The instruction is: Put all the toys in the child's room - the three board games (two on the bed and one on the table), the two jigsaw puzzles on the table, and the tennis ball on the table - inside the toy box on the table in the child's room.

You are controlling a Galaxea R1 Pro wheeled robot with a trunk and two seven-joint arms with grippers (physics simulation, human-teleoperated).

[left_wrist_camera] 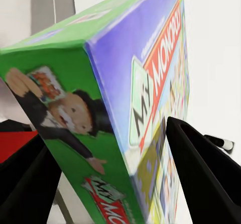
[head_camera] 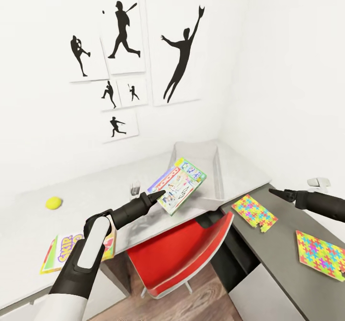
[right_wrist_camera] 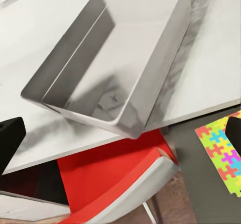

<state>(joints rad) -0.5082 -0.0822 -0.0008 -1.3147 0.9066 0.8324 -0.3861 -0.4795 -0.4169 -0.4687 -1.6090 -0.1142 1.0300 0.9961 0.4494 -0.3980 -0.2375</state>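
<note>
Head view: the left end effector (head_camera: 160, 196), at centre frame, grasps a green Monopoly board game (head_camera: 177, 184) and holds it tilted in the air, just left of the grey toy box (head_camera: 213, 163) that stands open on the white counter (head_camera: 91, 196). In the left wrist view the two dark fingers (left_wrist_camera: 201, 174) sit on opposite faces of the board game (left_wrist_camera: 125, 108), clamped on the box.

The right end effector (head_camera: 277, 193) hovers at the right edge of the frame above the darker grey counter (head_camera: 282, 244); its tips look drawn close together here, but the right wrist view shows them spread at the opposite edges of the frame, so it is released and carries nothing. That view looks down into the toy box (right_wrist_camera: 115, 63), whose interior is bare.

A yellow-green tennis ball (head_camera: 53, 203) lies on the white counter at the left of the frame. A second board game (head_camera: 62, 251), with a mostly white cover and purple lettering, lies flat at lower left, partly hidden by the left arm. Two multicoloured jigsaw puzzles lie flat on the grey counter: one (head_camera: 254, 211) near its inner corner, the other (head_camera: 320, 255) at lower right. A red chair (head_camera: 182, 258) stands below the counters.
</note>
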